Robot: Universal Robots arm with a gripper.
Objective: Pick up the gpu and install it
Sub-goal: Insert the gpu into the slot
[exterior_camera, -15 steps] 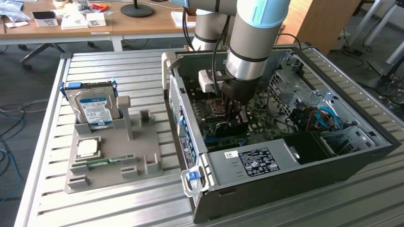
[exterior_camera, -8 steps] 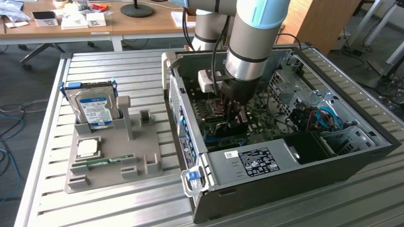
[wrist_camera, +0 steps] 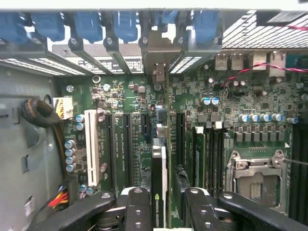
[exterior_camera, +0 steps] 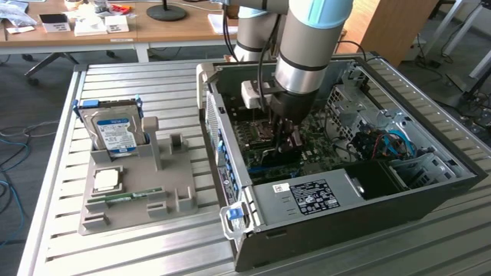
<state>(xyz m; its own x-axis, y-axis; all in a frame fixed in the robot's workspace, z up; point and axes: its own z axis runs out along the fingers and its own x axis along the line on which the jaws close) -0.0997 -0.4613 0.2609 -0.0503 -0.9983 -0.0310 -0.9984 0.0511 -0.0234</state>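
**Card on edge over the board, arm deep in the case**

The gripper (exterior_camera: 286,135) is down inside the open computer case (exterior_camera: 429,190), centre of the exterior frame. In the wrist view the gpu (wrist_camera: 159,178) stands edge-on in the lower middle, between the two black fingers (wrist_camera: 137,209), its silver bracket running up toward the blue slot latches (wrist_camera: 115,24) at the top. The fingers sit spread to either side of the card; whether their pads touch its faces is hard to judge from this angle, so a firm hold is not certain. This reads as the seating step: the card looks lined up with a slot on the motherboard (wrist_camera: 231,96), and the next move calls for square, even pressure so the edge goes home without tilting.

The case rests on a slatted metal table (exterior_camera: 138,80). At the exterior frame's left, a grey fixture (exterior_camera: 165,184) holds the hard drive (exterior_camera: 115,132) upright. Wooden desks (exterior_camera: 100,37) cross the upper left of the room.
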